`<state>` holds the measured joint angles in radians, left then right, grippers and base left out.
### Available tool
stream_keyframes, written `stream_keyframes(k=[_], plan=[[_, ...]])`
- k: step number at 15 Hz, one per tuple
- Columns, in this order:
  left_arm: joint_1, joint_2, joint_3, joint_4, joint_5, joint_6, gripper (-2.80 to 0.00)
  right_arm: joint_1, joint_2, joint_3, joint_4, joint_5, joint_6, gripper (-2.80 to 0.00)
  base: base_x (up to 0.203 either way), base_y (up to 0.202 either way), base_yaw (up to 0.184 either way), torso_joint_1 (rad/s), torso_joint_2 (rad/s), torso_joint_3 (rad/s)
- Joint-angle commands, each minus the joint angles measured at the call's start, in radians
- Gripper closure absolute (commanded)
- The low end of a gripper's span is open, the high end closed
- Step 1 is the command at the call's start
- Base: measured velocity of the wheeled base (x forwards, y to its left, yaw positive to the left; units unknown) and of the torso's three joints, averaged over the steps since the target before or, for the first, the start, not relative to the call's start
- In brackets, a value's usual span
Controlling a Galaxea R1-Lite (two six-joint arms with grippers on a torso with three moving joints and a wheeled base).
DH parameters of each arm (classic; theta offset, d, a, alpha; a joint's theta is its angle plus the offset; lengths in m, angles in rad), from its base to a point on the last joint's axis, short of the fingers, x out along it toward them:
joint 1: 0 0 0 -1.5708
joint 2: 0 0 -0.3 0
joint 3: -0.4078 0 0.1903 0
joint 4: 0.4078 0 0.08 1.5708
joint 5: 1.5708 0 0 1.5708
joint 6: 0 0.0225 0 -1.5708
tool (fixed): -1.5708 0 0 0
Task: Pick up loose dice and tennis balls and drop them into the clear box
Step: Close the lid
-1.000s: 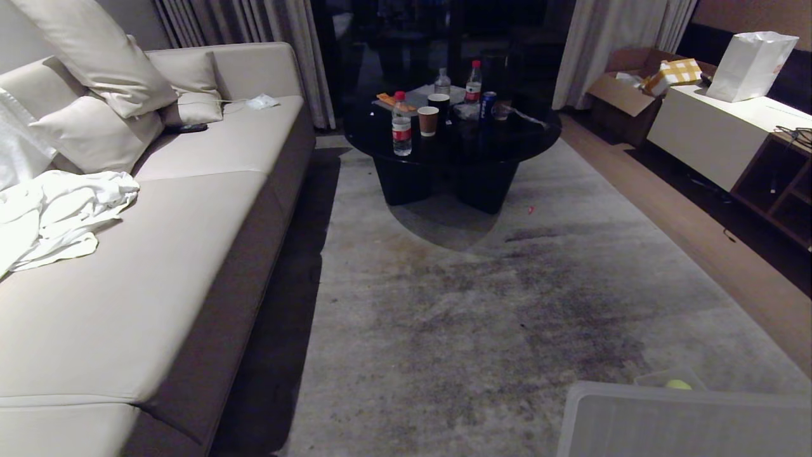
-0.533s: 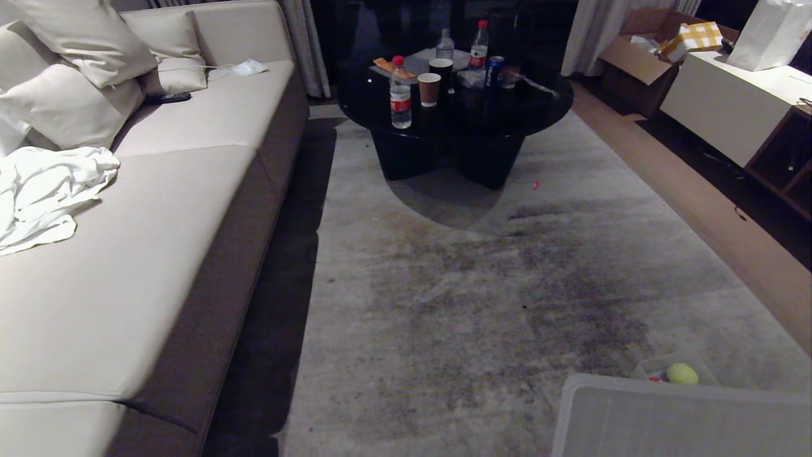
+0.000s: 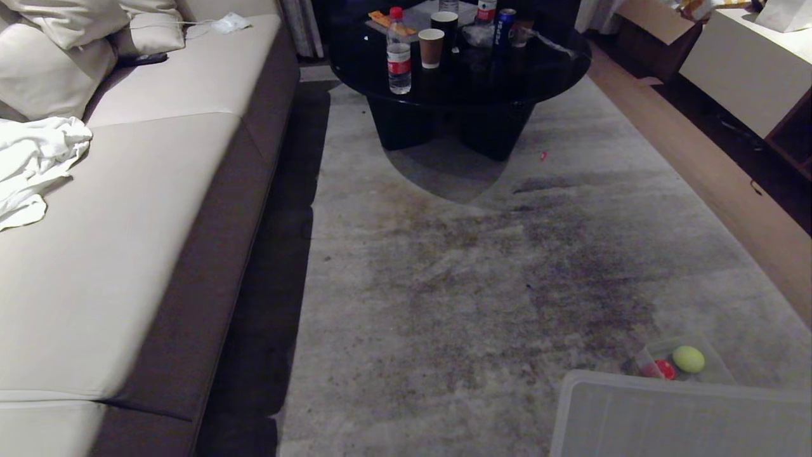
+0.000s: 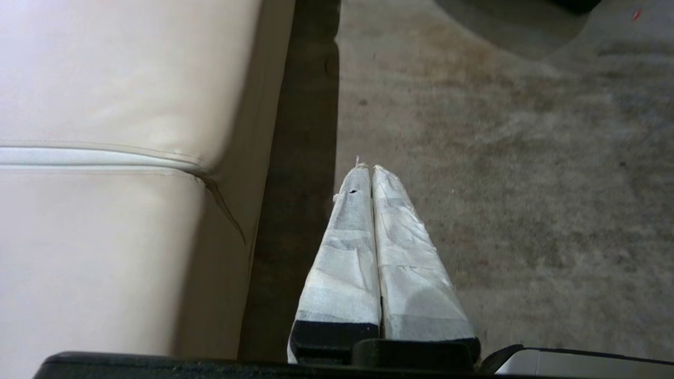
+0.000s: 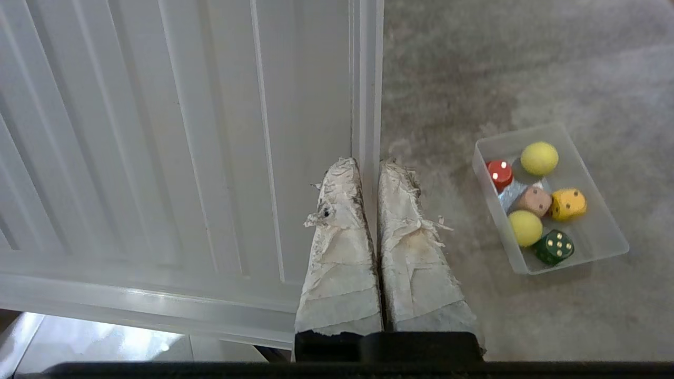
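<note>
A beige sofa (image 3: 146,209) with white cloth (image 3: 32,158) flanks a stained grey rug (image 3: 482,273); bottles and cups crowd a round black worktop (image 3: 545,63).

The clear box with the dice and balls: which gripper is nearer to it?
Right. The right gripper hangs shut by the ribbed panel, with the clear box just beside it on the carpet. The left gripper hangs shut by the sofa, box out of its view.

Head view high over rug (image 3: 482,266); wrist views low, downward.
</note>
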<state>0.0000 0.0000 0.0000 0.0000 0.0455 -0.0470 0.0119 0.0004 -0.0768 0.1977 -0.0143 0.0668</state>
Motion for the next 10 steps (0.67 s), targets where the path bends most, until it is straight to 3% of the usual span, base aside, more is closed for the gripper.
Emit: stream_keyframes(k=[1, 10], plan=[[0.000, 0.002, 0.002, 0.000, 0.000, -0.001, 0.00, 0.000, 0.001, 0.000, 0.002, -0.001, 0.001, 0.00, 0.000, 0.000, 0.000, 0.006, 0.00, -0.193], [0.000, 0.002, 0.002, 0.000, 0.000, -0.001, 0.00, 0.000, 0.001, 0.000, 0.000, 0.000, 0.001, 0.00, 0.000, 0.000, 0.000, 0.004, 0.00, -0.198]])
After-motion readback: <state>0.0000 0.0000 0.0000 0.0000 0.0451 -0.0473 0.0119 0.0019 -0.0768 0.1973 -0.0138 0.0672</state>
